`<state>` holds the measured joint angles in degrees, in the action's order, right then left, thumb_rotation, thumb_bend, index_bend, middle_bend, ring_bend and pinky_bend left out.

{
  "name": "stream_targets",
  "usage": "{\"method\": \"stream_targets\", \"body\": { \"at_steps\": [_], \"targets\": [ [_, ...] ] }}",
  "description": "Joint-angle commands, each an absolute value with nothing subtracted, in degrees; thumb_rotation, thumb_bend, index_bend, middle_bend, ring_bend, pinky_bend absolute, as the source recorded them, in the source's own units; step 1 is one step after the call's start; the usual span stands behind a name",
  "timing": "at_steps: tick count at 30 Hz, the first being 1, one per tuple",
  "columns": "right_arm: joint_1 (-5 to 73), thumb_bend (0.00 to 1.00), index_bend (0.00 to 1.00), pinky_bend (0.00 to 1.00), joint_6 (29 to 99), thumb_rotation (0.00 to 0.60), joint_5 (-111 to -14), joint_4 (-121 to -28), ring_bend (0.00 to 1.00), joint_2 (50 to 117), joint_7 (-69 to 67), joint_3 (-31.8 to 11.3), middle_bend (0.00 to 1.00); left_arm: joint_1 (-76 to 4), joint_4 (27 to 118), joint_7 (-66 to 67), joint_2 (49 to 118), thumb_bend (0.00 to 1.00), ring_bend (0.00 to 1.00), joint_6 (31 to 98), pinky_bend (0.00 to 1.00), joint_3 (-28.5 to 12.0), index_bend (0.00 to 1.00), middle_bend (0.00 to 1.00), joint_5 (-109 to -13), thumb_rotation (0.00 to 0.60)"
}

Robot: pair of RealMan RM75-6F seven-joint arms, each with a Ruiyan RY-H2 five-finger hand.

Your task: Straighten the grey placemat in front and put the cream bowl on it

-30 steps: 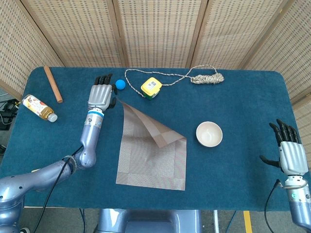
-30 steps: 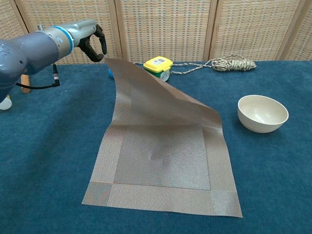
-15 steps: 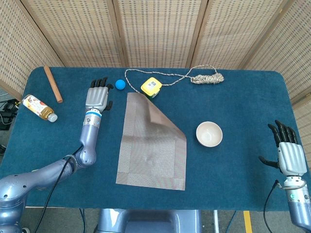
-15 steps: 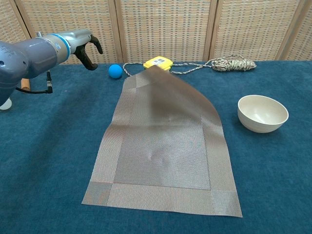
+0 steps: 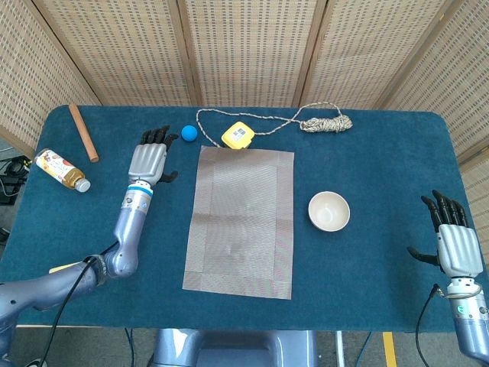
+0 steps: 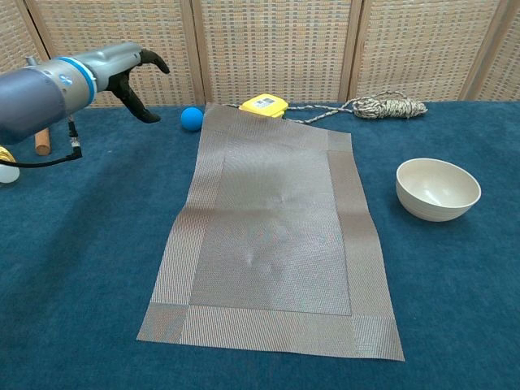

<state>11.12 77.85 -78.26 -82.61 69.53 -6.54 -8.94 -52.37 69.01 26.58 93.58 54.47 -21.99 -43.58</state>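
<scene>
The grey placemat (image 5: 243,218) (image 6: 272,227) lies flat and unfolded in the middle of the blue table, its far edge against a yellow box. To its right stands the cream bowl (image 5: 328,211) (image 6: 438,188), upright and empty, off the mat. My left hand (image 5: 149,159) (image 6: 130,71) hovers left of the mat's far corner, fingers spread, holding nothing. At the table's front right edge my right hand (image 5: 455,239) is raised with fingers apart and empty; the chest view does not show it.
A yellow box (image 5: 238,136) (image 6: 263,104) and a blue ball (image 5: 189,133) (image 6: 192,119) sit just behind the mat. A coiled rope (image 5: 325,122) (image 6: 385,106) lies at the back. A wooden stick (image 5: 82,132) and a bottle (image 5: 61,169) lie far left.
The mat's folded far corner has dropped and the mat now lies flat. My left hand let go of it and drew back left and toward me. The right hand stayed put.
</scene>
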Motion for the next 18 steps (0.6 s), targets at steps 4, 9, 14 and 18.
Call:
{"method": "stream_targets", "body": {
  "at_steps": [4, 9, 14, 18],
  "targets": [
    [11.2, 0.19, 0.13, 0.00, 77.4, 0.600, -78.6, -82.8, 0.00, 69.6, -6.3, -8.6, 0.00, -40.2, 82.8, 19.2, 83.0, 0.10, 0.00, 65.9, 0.00, -13.2, 0.06, 0.00, -57.7, 0.600],
    [11.4, 0.19, 0.13, 0.00, 77.2, 0.600, -79.2, -82.9, 0.00, 69.8, -5.8, -8.1, 0.00, -34.7, 87.4, 17.1, 78.7, 0.10, 0.00, 70.6, 0.00, -8.5, 0.05, 0.00, -63.1, 0.600],
    [11.5, 0.18, 0.13, 0.00, 77.3, 0.600, -80.5, -83.2, 0.00, 70.1, -4.9, -7.2, 0.00, -28.0, 93.0, 14.5, 74.0, 0.10, 0.00, 76.6, 0.00, -3.7, 0.05, 0.00, -68.4, 0.600],
    [11.4, 0.16, 0.13, 0.00, 77.6, 0.600, -81.5, -83.8, 0.00, 70.2, -4.2, -6.6, 0.00, -23.6, 95.3, 13.6, 71.7, 0.10, 0.00, 80.7, 0.00, -0.5, 0.02, 0.00, -72.0, 0.600]
  ]
}}
